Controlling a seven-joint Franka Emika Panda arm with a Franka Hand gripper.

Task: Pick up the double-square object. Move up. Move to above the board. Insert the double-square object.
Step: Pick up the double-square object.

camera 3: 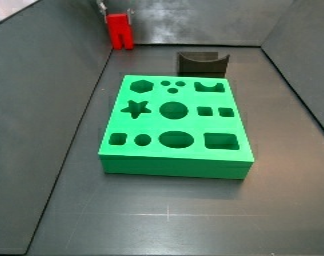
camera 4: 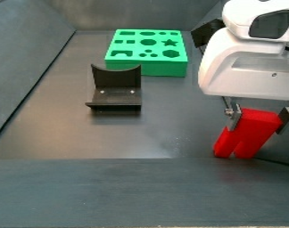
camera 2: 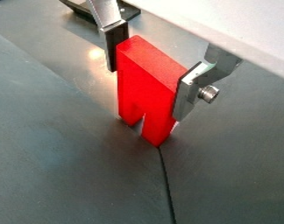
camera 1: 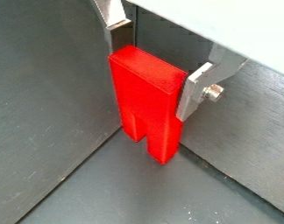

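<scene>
Dark grey tabletop (camera 3: 165,215) fills the enclosure, with grey walls rising on its sides, and everything sits on that one flat surface.

Largest on it is the board (camera 3: 178,125), a flat bright green rectangular slab lying in the middle of the floor in a side view, its top cut with a star, circles, an oval and squares. In a side view it lies at the far end (camera 4: 150,46) instead.

Just beyond the board's far edge stands the fixture (camera 3: 202,62), a dark L-shaped bracket; in a side view it sits nearer than the board (camera 4: 115,89), apart from it.

Well away from both, by the wall, the gripper (camera 4: 254,114) hangs under the arm's white housing. Its silver fingers (camera 2: 194,90) are pressed against opposite sides of the double-square object (camera 2: 147,83), pinching it upright with its two legs pointing down. Both wrist views show the red block (camera 1: 151,101) clamped between the plates. In a side view its legs (camera 4: 244,135) are at or just above the tabletop; whether they touch it, I cannot tell. In a side view it shows in the far left corner (camera 3: 119,30).
</scene>
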